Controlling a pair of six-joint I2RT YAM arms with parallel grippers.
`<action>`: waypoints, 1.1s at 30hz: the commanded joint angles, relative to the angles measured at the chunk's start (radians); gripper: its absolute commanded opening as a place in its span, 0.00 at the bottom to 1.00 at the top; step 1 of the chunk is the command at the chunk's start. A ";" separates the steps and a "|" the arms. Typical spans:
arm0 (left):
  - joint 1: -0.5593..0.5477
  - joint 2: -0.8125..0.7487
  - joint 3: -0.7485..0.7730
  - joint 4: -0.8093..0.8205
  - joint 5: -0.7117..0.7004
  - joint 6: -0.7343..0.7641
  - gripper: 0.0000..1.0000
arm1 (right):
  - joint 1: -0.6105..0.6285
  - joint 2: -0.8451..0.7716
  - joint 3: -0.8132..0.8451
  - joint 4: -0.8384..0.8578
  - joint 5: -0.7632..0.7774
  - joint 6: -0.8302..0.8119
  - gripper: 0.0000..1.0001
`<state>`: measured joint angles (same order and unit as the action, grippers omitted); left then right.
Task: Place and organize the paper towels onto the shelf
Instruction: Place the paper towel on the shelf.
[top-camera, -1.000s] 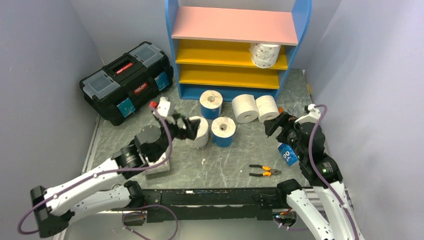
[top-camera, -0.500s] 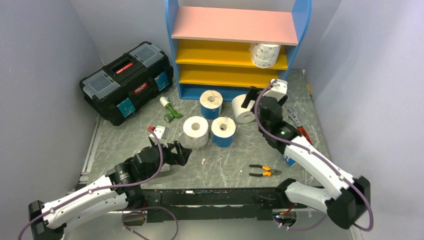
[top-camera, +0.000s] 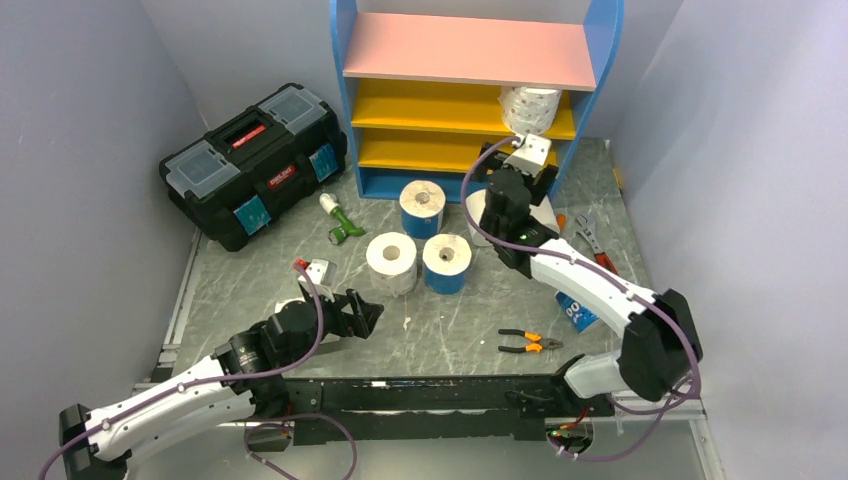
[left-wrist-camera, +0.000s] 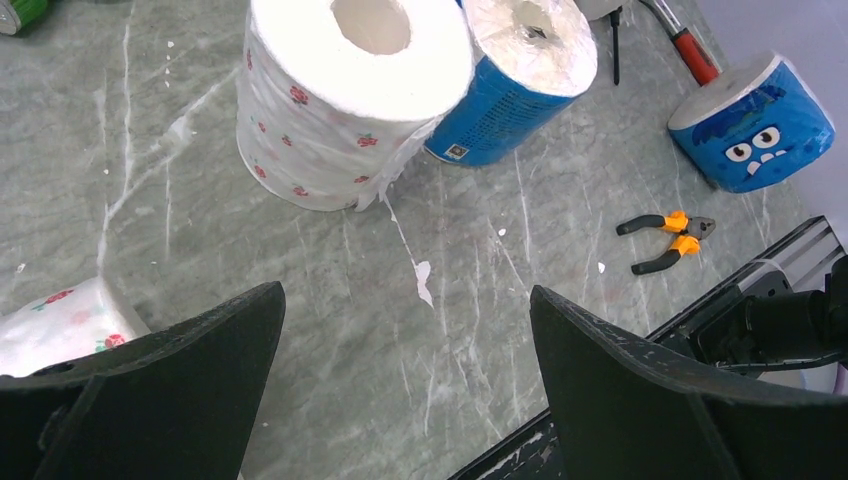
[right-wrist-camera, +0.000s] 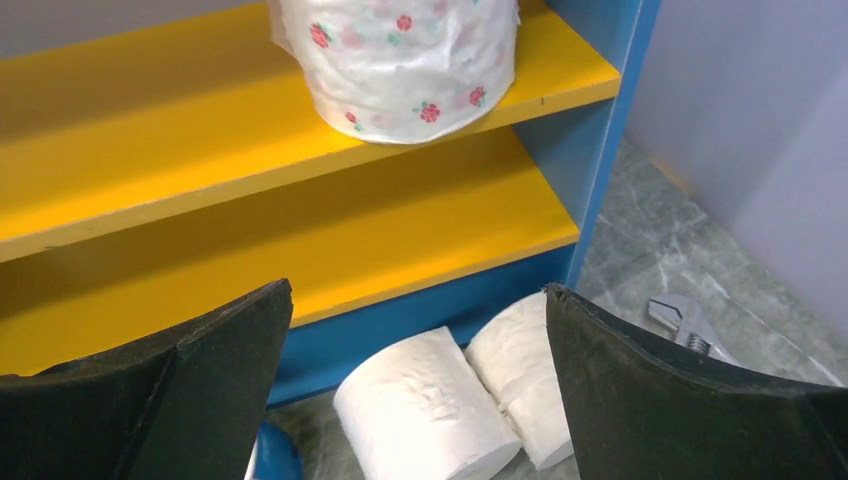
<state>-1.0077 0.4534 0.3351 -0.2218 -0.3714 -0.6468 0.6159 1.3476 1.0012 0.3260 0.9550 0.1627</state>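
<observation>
Left gripper (left-wrist-camera: 405, 295): jaws spread wide, nothing between them, low over bare table at 7 o'clock of the top view
Ahead of it: a flowered roll (left-wrist-camera: 340, 110) stands on end at 11 o'clock of the wrist view, touching a blue roll (left-wrist-camera: 510, 80) at 1 o'clock
Further out: a face-printed blue roll (left-wrist-camera: 752, 120) sits at 2 o'clock and pliers (left-wrist-camera: 668, 240) at 3 o'clock; a second flowered roll (left-wrist-camera: 55, 325) shows beside the left finger
Right gripper (right-wrist-camera: 418, 290): released, jaws wide and empty, held before the right end of the shelf (top-camera: 470, 50)
Below it: two white rolls (right-wrist-camera: 430, 415) lie on their sides, touching each other, on the table by the shelf's blue base; a wrench (right-wrist-camera: 685, 325) lies at 4 o'clock
Above it: a wrapped flowered roll (right-wrist-camera: 395, 60) stands at the right end of the upper yellow board
Table (top-camera: 450, 320): grey marbled sheet with white streaks and flecks
Room: pale lilac walls (top-camera: 90, 120) close in on three sides; the shelf stands at 12 o'clock against the back wall, a black toolbox (top-camera: 255, 165) at 10 o'clock, a third blue roll (top-camera: 422, 207) upright just before the shelf
</observation>
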 joint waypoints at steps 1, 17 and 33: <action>-0.007 -0.007 0.022 0.032 -0.024 0.012 0.99 | -0.013 0.065 0.044 0.094 0.157 -0.039 1.00; -0.006 0.077 0.028 0.100 -0.017 0.020 0.99 | -0.092 0.189 0.118 0.261 0.090 -0.146 1.00; -0.007 0.101 0.011 0.129 -0.031 0.041 0.99 | -0.151 0.301 0.234 0.287 0.117 -0.153 1.00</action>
<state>-1.0096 0.5499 0.3351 -0.1421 -0.3790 -0.6285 0.4793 1.6375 1.1820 0.5549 1.0504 0.0185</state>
